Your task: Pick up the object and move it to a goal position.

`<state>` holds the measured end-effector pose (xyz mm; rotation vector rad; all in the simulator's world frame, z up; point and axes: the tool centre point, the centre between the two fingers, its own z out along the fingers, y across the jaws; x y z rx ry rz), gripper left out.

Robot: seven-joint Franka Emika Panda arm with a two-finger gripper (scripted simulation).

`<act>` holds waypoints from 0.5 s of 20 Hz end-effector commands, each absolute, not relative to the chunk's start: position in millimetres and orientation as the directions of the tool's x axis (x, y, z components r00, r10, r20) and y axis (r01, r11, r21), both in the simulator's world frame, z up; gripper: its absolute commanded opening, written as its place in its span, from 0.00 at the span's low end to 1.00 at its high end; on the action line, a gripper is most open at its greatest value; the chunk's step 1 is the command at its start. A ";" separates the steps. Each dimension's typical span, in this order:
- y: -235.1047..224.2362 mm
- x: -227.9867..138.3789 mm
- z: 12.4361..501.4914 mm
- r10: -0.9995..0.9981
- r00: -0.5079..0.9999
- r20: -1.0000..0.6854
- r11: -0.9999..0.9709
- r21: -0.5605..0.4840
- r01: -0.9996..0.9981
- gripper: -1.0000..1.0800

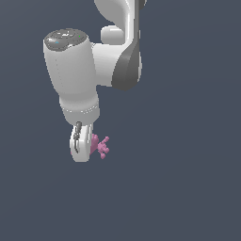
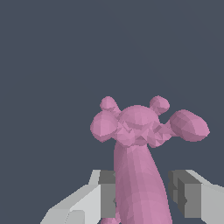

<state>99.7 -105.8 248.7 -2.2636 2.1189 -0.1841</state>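
The object (image 2: 139, 131) is a small pink lumpy figure with an oval body and knobbly prongs at its end. In the wrist view its body stands between my two fingers, and both grey pads (image 2: 107, 192) lie against its sides. My gripper (image 2: 142, 194) is shut on the object's body, with the pronged end sticking out beyond the fingertips. In the exterior view the object (image 1: 100, 146) shows on the exterior view's right side of my white gripper (image 1: 82, 147), which hides part of it.
The white arm (image 1: 75, 70) fills the upper middle of the exterior view. A plain dark grey-blue surface (image 1: 188, 188) lies all around. No goal marker shows in either view.
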 end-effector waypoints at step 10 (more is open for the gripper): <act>-163.8 107.7 398.7 -0.972 -0.216 0.092 0.192 -0.215 -0.957 0.00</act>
